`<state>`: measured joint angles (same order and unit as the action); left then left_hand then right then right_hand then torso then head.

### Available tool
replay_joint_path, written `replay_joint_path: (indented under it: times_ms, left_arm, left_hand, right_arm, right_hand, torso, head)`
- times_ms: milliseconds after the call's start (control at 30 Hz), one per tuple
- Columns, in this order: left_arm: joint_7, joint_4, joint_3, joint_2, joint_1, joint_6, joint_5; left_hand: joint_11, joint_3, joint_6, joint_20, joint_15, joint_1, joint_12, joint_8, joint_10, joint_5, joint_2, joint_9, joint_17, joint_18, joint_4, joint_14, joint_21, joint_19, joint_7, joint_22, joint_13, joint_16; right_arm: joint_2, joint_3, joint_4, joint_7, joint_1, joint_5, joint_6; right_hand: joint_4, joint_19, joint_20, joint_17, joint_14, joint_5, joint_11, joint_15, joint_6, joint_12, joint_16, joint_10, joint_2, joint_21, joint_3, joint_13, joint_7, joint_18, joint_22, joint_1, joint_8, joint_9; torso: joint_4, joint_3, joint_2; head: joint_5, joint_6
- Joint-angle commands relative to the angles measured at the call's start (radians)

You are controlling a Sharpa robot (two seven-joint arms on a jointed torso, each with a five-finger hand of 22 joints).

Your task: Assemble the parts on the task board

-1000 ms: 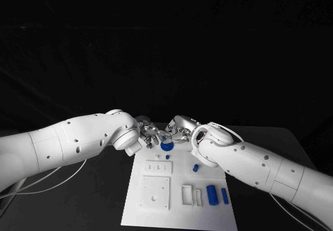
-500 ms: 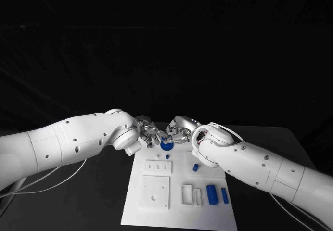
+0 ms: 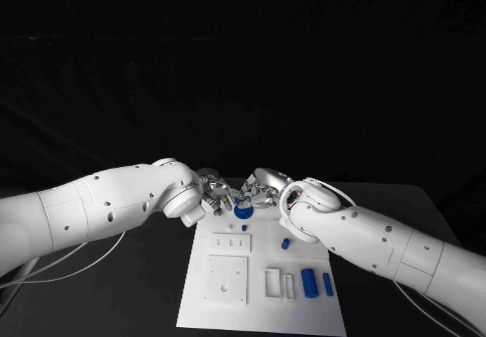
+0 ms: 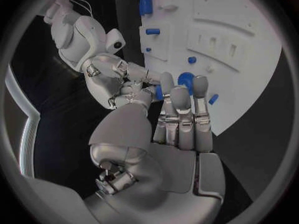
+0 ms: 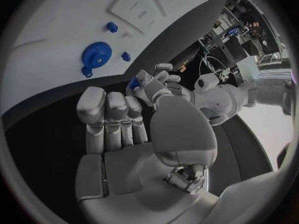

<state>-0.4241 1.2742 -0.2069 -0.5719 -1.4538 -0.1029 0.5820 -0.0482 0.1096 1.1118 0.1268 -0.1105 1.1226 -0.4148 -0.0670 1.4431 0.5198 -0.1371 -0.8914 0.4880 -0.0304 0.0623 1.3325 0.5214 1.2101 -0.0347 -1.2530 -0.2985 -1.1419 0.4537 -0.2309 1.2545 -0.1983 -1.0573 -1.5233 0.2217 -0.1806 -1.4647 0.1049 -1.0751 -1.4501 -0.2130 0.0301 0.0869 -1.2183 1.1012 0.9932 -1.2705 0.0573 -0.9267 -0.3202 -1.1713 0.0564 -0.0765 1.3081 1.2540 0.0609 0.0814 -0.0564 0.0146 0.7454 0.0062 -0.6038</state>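
Board first, since it's the biggest thing going: the task board (image 3: 258, 309) is a flat white plate lying lengthwise in the middle of the black table (image 3: 132, 281). It has raised square blocks and little slots moulded in. It looks rigid, and nobody should need to lift it.

Both hands meet over its far end. The left hand (image 3: 215, 191) has fingertips pinched on a small blue piece (image 5: 132, 83), going by the right wrist view. The right hand (image 3: 261, 191) reaches in close to that same piece, but whether it's actually gripping or just touching can't be told from here.

Next down is the blue gear (image 3: 243, 209), sitting flat on the far end of the board, just under the two hands. It's toothed all round with a hub in the middle. It's probably hard, light plastic, best taken by the rim across the teeth, which give some bite.

Then the fat blue peg (image 3: 309, 283) and a slimmer one (image 3: 327, 283) lie side by side near the board's near right corner. They look smooth and round, so likely to roll or slip. Pinching across the middle seems safest.

Smallest is that held piece. It's tiny, stiff-looking and surely weighs nothing, so easy to flick away or drop. It needs a fingertip grip.
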Motion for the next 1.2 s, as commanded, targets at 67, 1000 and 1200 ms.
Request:
replay_joint_path:
  times_ms: [67,1000,1200]
  left_arm:
    - [0.002,-0.003,0.001,-0.004,-0.002,0.007,-0.002]
    - [0.01,-0.005,0.0,-0.005,-0.002,-0.009,0.013]
    - [-0.005,-0.001,0.0,-0.01,-0.001,-0.019,0.032]
  left_hand:
    - [-0.004,0.156,0.014,-0.001,0.004,-0.003,0.002,-0.002,-0.004,-0.01,0.004,-0.022,0.002,-0.008,0.168,-0.003,-0.013,0.011,0.008,-0.007,0.002,-0.007]
    - [-0.022,0.122,0.043,0.021,-0.02,0.016,-0.057,-0.183,0.044,-0.064,0.054,-0.071,0.056,0.014,0.09,0.014,-0.056,0.049,0.053,-0.053,-0.032,-0.077]
    - [-0.023,0.121,0.047,0.024,-0.022,0.018,-0.051,-0.182,0.054,-0.065,0.053,-0.061,0.059,0.017,0.093,0.018,-0.063,0.055,0.053,-0.058,-0.028,-0.076]
  right_arm:
    - [0.006,0.0,-0.007,-0.015,0.002,-0.015,-0.013]
    - [0.016,0.0,-0.008,0.01,0.009,0.0,-0.003]
    - [0.059,0.0,0.013,0.03,0.015,0.019,0.012]
  right_hand:
    - [0.008,-0.026,0.007,0.0,-0.002,-0.004,0.002,0.007,-0.01,-0.005,-0.003,0.006,-0.004,0.004,0.0,0.001,0.0,0.006,0.114,-0.001,0.003,0.021]
    - [0.064,-0.022,-0.007,0.012,0.004,-0.167,-0.027,-0.012,0.144,-0.072,-0.02,0.054,0.059,0.033,0.145,0.058,0.041,-0.001,0.108,-0.039,0.004,-0.014]
    - [0.141,-0.013,-0.026,0.044,0.026,-0.178,-0.044,-0.027,0.367,-0.139,-0.044,0.122,0.061,0.109,0.289,0.204,0.069,-0.019,0.096,0.057,-0.004,-0.024]
  torso:
    - [-0.0001,-0.0005,0.0]
    - [0.0004,-0.0001,-0.001]
    - [0.0003,0.0001,-0.001]
  head:
    - [0.001,0.0]
    - [0.002,-0.001]
    - [0.009,-0.004]
